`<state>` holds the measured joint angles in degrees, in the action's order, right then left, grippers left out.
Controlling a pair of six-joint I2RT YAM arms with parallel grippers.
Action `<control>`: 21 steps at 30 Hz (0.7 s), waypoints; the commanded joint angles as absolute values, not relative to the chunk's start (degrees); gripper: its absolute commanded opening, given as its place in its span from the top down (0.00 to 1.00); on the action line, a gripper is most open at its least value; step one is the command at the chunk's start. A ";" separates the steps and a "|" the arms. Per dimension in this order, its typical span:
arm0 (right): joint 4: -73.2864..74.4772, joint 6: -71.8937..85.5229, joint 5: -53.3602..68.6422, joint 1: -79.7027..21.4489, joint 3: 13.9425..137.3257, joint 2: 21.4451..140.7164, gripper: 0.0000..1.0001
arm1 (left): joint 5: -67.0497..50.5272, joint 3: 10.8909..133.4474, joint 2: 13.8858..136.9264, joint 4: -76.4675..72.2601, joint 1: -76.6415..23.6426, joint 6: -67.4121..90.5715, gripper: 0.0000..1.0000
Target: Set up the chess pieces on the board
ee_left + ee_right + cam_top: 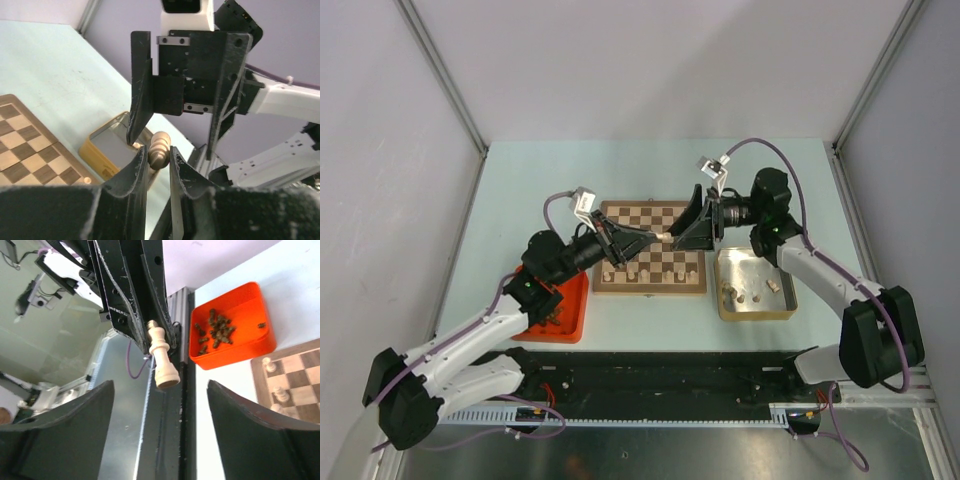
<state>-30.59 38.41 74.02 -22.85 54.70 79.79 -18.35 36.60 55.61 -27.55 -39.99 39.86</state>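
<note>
Pinching a pale chess piece (161,357) above the board (650,289), left jaws face right jaws spread apart.

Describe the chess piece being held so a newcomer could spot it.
Look just above the middle of the chessboard. There the left pincer is shut on one pale chess piece. Unlike the pieces standing on squares, it alone hangs in mid-air.
</note>
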 commanded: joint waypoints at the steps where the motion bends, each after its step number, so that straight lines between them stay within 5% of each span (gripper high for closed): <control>1: -20.68 24.04 74.18 -20.66 54.84 75.24 0.16 | -15.56 37.18 52.74 -21.55 -39.11 35.60 0.94; 2: -16.04 21.65 74.18 -19.87 54.93 74.89 0.14 | -14.95 37.35 52.39 -18.49 -38.85 35.07 0.94; 3: -14.00 19.27 74.09 -18.99 54.93 73.93 0.01 | -14.77 37.70 51.77 -16.72 -38.50 33.85 0.94; 9: 11.75 -11.66 67.34 -11.00 55.02 69.61 0.00 | -11.25 41.48 50.28 -0.01 -38.32 27.34 0.94; 15: 17.14 -13.80 67.76 1.21 55.11 67.59 0.00 | -8.71 44.20 50.62 12.82 -38.32 23.21 0.95; 21: 19.07 -16.44 63.28 2.55 55.37 67.15 0.00 | -4.05 46.49 53.70 20.12 -38.32 20.13 0.95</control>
<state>16.27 -12.19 65.45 2.50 54.41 68.66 -8.16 42.78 52.10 14.04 -38.70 23.79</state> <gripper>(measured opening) 0.993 0.229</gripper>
